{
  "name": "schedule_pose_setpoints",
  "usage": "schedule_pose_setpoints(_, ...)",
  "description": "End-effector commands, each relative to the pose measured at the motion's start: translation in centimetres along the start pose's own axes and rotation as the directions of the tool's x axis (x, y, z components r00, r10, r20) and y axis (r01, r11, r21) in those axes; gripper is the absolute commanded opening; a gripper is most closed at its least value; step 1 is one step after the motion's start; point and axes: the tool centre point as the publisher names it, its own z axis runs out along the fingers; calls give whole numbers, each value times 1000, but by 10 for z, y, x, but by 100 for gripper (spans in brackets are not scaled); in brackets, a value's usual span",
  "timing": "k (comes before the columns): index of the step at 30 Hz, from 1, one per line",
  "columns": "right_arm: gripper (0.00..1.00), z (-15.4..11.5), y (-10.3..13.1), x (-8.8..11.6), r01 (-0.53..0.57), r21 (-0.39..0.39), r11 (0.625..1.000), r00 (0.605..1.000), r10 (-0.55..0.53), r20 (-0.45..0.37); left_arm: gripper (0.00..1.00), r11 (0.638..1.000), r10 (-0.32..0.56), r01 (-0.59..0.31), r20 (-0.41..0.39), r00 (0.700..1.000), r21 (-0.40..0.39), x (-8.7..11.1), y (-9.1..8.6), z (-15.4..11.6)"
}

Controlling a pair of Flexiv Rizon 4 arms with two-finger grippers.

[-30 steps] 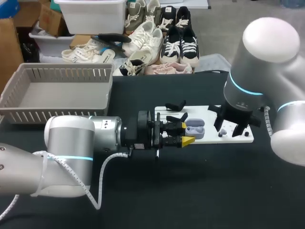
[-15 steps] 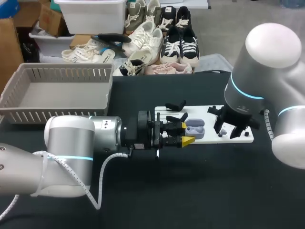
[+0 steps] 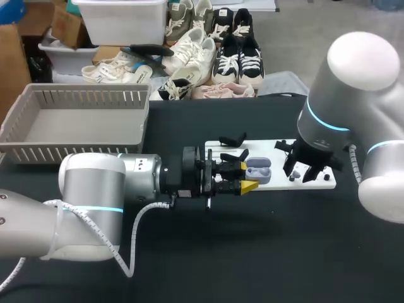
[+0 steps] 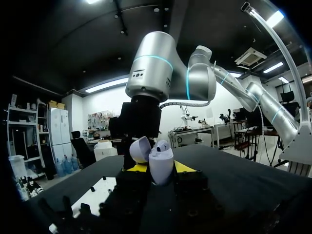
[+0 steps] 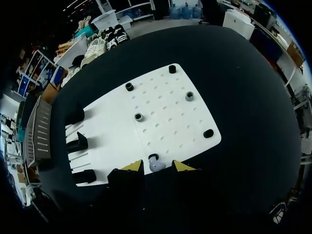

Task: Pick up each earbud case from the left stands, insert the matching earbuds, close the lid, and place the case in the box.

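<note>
L gripper (image 3: 247, 177) is clamped on the open lilac plastic earbud case (image 4: 158, 163), lid up, over the flat white pegboard's (image 5: 170, 122) near-left part. R gripper (image 5: 157, 168) hangs over the board's right end, tips apart w/ a small lilac earbud (image 5: 156, 164) between them at the edge, not pinched afaict.

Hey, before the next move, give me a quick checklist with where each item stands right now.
1. Left end effector shut on the earbud case: ok.
2. Its lid open: ok.
3. Lavender earbud sits inside the right end effector: ok.
4. Earbud gripped: not ok, both fingers stand clear of it.
5. Earbud colour matches the case: ok.
</note>
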Motion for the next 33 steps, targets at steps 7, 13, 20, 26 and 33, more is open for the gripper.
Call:
schedule_pose_setpoints(7,33,5,0,-3,0,-7,1000,1000,0,-6,0,1000,1,-1,-2,1000,-6,0,-2,0)
schedule_pose_setpoints(13,31,6,1,-3,1,-9,1000,1000,-1,-8,0,1000,1,-1,-2,1000,-6,0,-2,0)
schedule_pose_setpoints(20,30,7,1,-5,-2,-11,1000,1000,2,-11,0,1000,1,-1,-2,1000,-6,0,-2,0)
schedule_pose_setpoints(26,27,9,0,-6,-1,-9,1000,1000,0,-15,0,1000,1,-1,-2,1000,-6,0,-2,0)
schedule_pose_setpoints(33,24,9,0,-6,2,-8,1000,1000,-2,-18,0,1000,1,-1,-2,1000,-6,0,-2,0)
